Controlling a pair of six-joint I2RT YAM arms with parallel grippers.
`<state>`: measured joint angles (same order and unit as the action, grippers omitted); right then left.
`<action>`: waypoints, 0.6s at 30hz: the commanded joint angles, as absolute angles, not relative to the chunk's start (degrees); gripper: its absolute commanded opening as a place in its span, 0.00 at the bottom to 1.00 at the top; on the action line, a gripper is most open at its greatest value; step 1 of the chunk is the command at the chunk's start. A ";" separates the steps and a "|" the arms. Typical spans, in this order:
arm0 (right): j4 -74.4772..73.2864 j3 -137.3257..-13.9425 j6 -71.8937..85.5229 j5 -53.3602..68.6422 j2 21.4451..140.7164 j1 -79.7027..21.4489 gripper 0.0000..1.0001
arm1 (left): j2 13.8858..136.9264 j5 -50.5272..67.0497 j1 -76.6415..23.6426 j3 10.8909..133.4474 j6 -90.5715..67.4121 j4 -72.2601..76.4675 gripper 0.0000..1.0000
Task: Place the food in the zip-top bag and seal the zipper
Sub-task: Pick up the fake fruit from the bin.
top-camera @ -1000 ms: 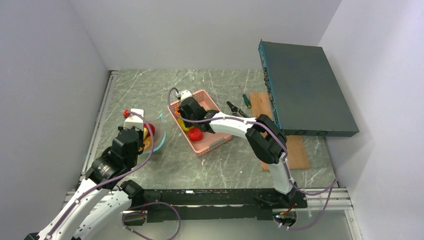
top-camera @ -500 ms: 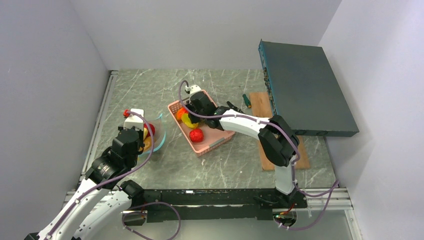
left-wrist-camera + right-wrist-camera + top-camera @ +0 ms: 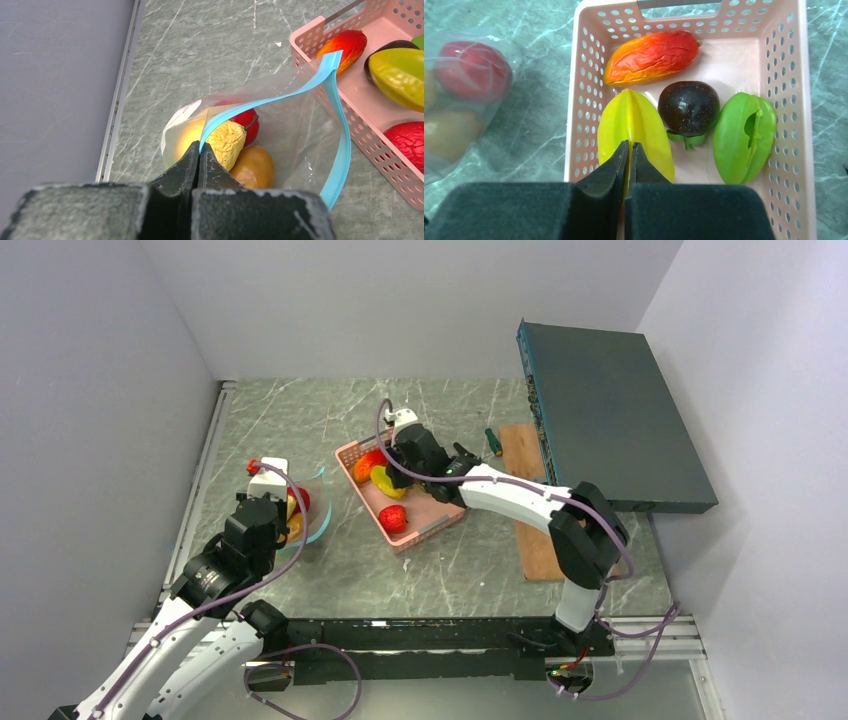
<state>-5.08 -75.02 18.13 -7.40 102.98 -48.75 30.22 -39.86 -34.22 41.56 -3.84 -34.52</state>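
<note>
The zip-top bag point(image 3: 300, 130) lies left of the pink basket point(image 3: 430, 525). Its teal zipper point(image 3: 280, 95) gapes open. My left gripper point(image 3: 199, 147) is shut on the near zipper strip and holds the mouth up. Inside the bag are a red piece point(image 3: 247, 120), a rough yellow piece point(image 3: 227, 142) and an orange-brown piece point(image 3: 252, 167). My right gripper point(image 3: 629, 146) is over the basket point(image 3: 784, 100), shut on a ridge of the yellow star fruit point(image 3: 634, 125). An orange-red piece point(image 3: 651, 55), a dark purple piece point(image 3: 689, 105) and a green piece point(image 3: 744, 135) lie in the basket, with a red piece point(image 3: 393, 518) at its near end.
A large dark teal box point(image 3: 610, 415) stands at the right over a wooden board point(image 3: 545, 540). Small hand tools point(image 3: 490, 445) lie between the basket and the board. Grey walls close the left, back and right sides.
My right gripper has moved up and to the right over the basket, and the yellow star fruit has shifted with it. The left gripper and the bag have not moved.
</note>
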 commanded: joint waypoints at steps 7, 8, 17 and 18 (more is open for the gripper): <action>-2.60 -71.44 21.55 -6.79 93.48 -48.09 0.00 | 29.96 -39.72 -34.27 41.87 -3.74 -32.81 0.00; -2.76 -71.19 21.73 -6.51 92.59 -48.08 0.00 | 29.86 -39.73 -34.25 41.87 -3.73 -32.81 0.00; -3.34 -67.13 23.38 -2.77 83.61 -49.58 0.00 | 29.83 -39.43 -34.23 41.87 -3.67 -32.67 0.00; -3.57 -67.13 23.58 -2.25 82.87 -50.01 0.00 | 29.84 -39.45 -34.25 41.91 -3.66 -32.61 0.00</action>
